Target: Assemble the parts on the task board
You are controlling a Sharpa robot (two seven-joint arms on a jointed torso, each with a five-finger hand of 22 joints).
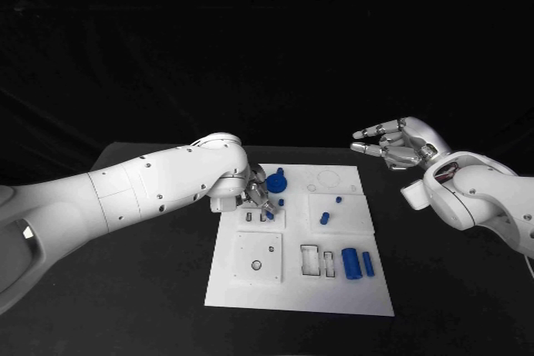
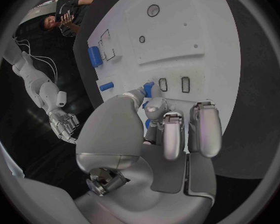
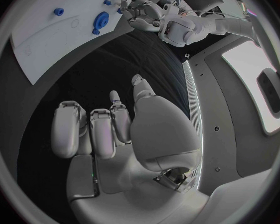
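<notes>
The left hand [image 1: 254, 195] pinched a small blue part [image 2: 148, 89] just above the slots [image 2: 174, 84] on the white task board [image 1: 278, 290], while the right hand [image 1: 397, 143], empty with fingers loosely curled, hovered well apart over the counter [image 1: 445, 279].

Left arm [image 1: 145, 188]: white smooth shells, small dark screw dots scattered along them, thin seams between panels.
Right arm [image 1: 478, 198]: white rounded shells, one dark opening with red inside seen near the wrist.
Left hand [image 1: 255, 195]: silver metal, dark joints.
Right hand [image 1: 395, 144]: silver segments, pale pads, grey palm plate.
</notes>
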